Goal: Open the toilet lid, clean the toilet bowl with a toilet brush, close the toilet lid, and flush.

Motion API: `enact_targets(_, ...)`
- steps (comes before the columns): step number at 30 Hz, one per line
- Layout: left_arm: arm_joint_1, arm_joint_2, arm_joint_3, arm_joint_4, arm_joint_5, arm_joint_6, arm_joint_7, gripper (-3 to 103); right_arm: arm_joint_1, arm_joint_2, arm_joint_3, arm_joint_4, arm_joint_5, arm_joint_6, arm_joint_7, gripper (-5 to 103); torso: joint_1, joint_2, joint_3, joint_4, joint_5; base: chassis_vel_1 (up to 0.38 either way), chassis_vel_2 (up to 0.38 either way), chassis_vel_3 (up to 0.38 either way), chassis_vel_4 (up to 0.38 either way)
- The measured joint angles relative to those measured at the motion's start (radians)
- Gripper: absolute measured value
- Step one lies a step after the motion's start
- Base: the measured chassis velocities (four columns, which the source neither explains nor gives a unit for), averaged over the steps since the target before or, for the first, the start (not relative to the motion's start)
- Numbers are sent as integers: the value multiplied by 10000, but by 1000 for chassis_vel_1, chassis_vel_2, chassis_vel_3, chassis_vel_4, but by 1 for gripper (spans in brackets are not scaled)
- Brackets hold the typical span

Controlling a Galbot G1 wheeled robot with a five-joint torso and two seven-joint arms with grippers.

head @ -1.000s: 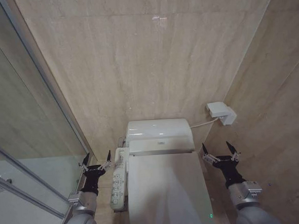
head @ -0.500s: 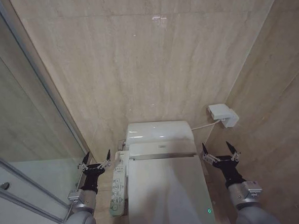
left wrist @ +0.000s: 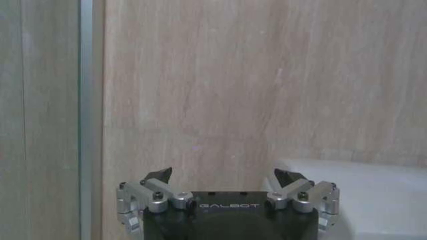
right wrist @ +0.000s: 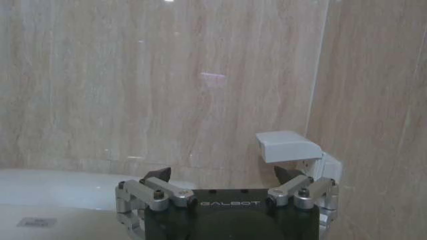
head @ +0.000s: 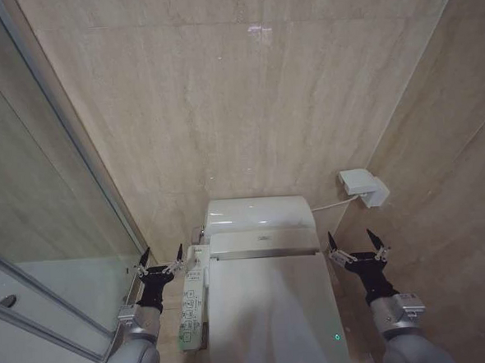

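Beige marble-look walls (head: 245,91), glass shower screen (head: 39,227) at left. L pincer (head: 158,257) spread wide, empty, beside button panel (head: 192,304). Toilet lid (head: 271,311) shut down over toilet bowl, centre. R pincer (head: 358,246) wide open, empty, below wall box (head: 360,185).

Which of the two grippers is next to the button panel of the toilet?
The left gripper. It hangs open right beside the long white button panel on the toilet's side. The right gripper, also open, is across the closed toilet lid, near the wall.
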Motion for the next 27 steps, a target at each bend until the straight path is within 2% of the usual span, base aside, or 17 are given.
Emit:
enact_targets(2,-124,70,-3,174,-36,-1,2,100,0,0,0,0,0,0,0,100,0,0,-1,0,1,0,0,0,0)
enact_targets(6,-1003,684,114,1141,-574,56,43,100,0,0,0,0,0,0,0,100,0,0,0,1,-1,0,0,0,0)
enact_targets(17,-2671,1417,988,2036,-1469,292,302,100,0,0,0,0,0,0,0,100,0,0,0,-2,1,0,0,0,0)
enact_targets(23,-3465,1962,1229,2747,-1752,58,640,98,0,0,0,0,0,0,0,100,0,0,0,2,0,0,0,0,0)
enact_targets(25,-3909,2261,1383,3295,-1865,-218,854,98,1,0,0,0,0,0,0,100,0,0,0,0,-1,0,0,0,0)
enact_targets(26,-4083,2370,1465,3531,-1930,-331,964,93,-1,0,0,0,0,0,0,100,0,0,0,0,0,0,0,0,0)
enact_targets(27,-4254,2461,1554,3762,-2014,-444,1069,93,0,0,0,0,-1,0,0,100,0,0,0,1,0,0,0,0,0)
